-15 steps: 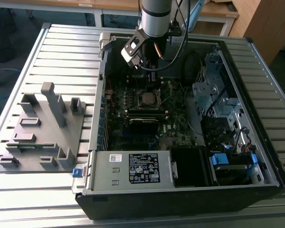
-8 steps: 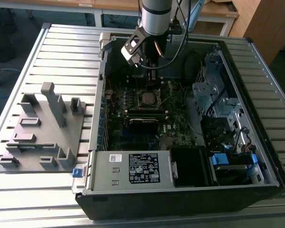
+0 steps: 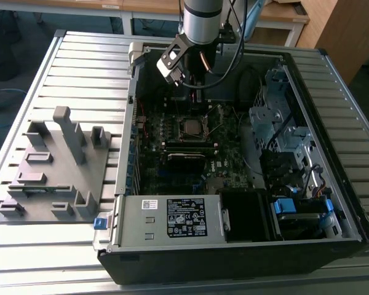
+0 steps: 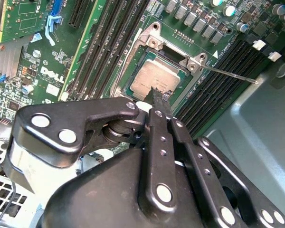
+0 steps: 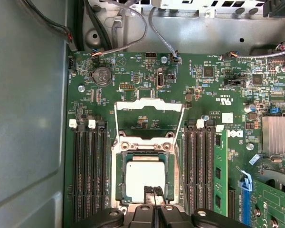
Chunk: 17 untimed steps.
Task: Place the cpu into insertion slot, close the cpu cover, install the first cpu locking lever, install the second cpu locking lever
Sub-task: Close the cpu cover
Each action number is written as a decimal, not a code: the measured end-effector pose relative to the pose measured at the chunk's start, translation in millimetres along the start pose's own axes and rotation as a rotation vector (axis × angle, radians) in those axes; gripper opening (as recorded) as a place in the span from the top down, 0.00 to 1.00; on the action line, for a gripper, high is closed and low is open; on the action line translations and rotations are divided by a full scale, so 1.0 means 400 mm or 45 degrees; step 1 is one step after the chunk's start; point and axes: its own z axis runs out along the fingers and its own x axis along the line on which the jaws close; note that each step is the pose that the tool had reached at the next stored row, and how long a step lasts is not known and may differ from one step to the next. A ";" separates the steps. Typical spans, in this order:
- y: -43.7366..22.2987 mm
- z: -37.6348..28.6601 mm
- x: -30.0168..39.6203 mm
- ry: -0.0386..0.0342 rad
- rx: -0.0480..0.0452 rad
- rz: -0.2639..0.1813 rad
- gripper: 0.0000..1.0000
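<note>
One arm [image 3: 202,21] reaches down into an open case [image 3: 332,203] that lies on a slatted table [image 3: 80,67]. A grey fixture [image 3: 55,166] sits beside the case toward the exterior view's left. The gripper [image 5: 154,194] hangs low over the board [image 5: 133,71], right at the slot [image 5: 118,180]. Its two fingers [image 4: 157,128] are pressed together into a single dark tip, with nothing visible between them. The cpu [image 5: 143,175] lies flat inside the slot, its pale metal top facing up. In the first wrist view the fingertip sits over the cpu's edge on the side away from the hinge; whether it touches the metal cannot be told. The cover [image 5: 148,105] is open. It stands up from its hinged edge on the far side of the slot from the gripper, and green board shows through its square window. In the second wrist view a thin metal lever [image 4: 230,74] juts free from one corner of the slot, out over the memory slots [image 5: 88,175] that flank the slot on both sides. In the exterior view the slot lies near the middle of the board, just in front of the gripper.
</note>
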 end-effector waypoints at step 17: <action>0.011 -0.007 0.000 -0.0001 0.000 0.000 0.90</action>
